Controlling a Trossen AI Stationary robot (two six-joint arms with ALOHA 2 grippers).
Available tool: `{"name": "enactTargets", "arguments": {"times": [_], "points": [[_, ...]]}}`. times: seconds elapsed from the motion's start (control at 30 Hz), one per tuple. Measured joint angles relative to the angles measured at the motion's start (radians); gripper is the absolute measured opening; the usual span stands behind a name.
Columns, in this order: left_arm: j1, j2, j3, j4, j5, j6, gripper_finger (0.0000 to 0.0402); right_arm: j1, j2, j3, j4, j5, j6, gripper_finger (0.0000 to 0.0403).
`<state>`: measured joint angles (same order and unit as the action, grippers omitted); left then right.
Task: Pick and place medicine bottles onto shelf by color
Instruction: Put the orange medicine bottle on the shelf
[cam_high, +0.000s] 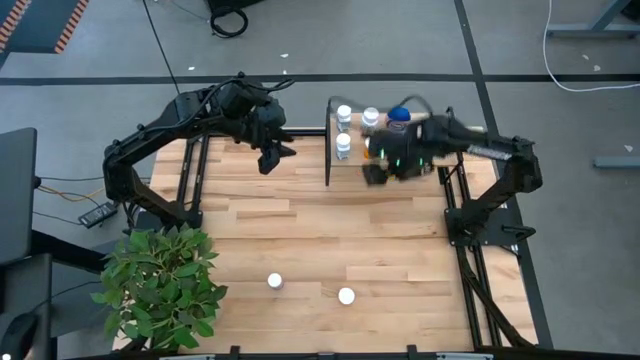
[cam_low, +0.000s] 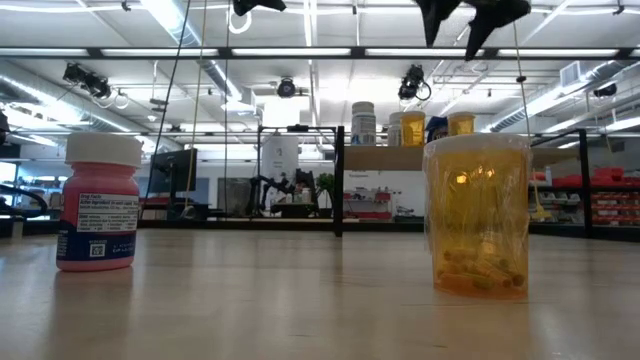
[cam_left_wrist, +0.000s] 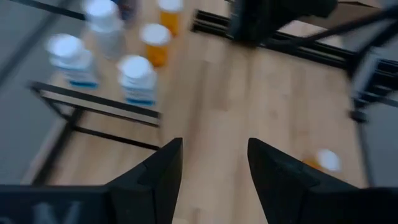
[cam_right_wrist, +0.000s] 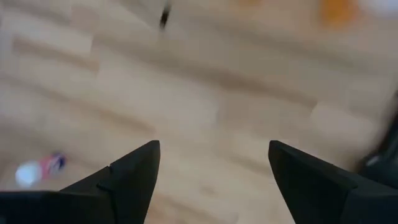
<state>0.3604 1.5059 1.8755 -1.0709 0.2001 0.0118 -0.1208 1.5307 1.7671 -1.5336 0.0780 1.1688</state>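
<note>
From above, the shelf (cam_high: 345, 175) stood at the surface's (cam_high: 300, 230) far edge with several medicine bottles (cam_high: 344, 146) on it. The right gripper (cam_high: 375, 176) hung beside them and the left gripper (cam_high: 270, 158) just left of the shelf. Two more bottles (cam_high: 346, 296) sat near the front edge.

At table height, a pink bottle (cam_low: 98, 203) and an orange bottle (cam_low: 477, 213) stood apart.

The left wrist view showed its jaws apart and empty.

The right wrist view, though blurred, showed its jaws wide apart, seemingly holding nothing.

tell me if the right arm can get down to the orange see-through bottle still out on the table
Probably yes. The right gripper is open and empty over bare wood near the shelf, and nothing stands between it and the orange see-through bottle out in the open.
</note>
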Motion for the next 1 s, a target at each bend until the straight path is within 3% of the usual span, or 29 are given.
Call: {"name": "enactTargets", "arguments": {"times": [0.13, 0.3, 0.5, 0.63, 0.8, 1.0], "points": [[-0.003, 0.000, 0.000, -0.031, 0.106, 0.017, 0.0186, 0.202, -0.002, -0.082, 0.129, -0.002, 0.215, 0.0307], [-0.025, -0.002, 0.000, -0.078, 0.118, 0.030, 0.0188, 0.387, 0.057, -0.186, 0.360, -0.029, 0.410, 0.0307], [-0.062, -0.003, 0.000, -0.080, 0.116, -0.032, 0.0187, 0.490, 0.225, -0.143, 0.421, -0.088, 0.361, 0.0307], [-0.103, -0.002, 0.000, -0.079, 0.111, -0.075, 0.0183, 0.537, 0.298, -0.104, 0.462, -0.073, 0.352, 0.0307], [-0.154, -0.002, 0.000, -0.079, 0.057, -0.105, 0.0185, 0.584, 0.394, -0.101, 0.577, -0.093, 0.327, 0.0307], [-0.211, -0.001, 0.000, -0.079, 0.024, -0.198, 0.0183, 0.611, 0.483, -0.102, 0.591, -0.120, 0.327, 0.0307]]}}
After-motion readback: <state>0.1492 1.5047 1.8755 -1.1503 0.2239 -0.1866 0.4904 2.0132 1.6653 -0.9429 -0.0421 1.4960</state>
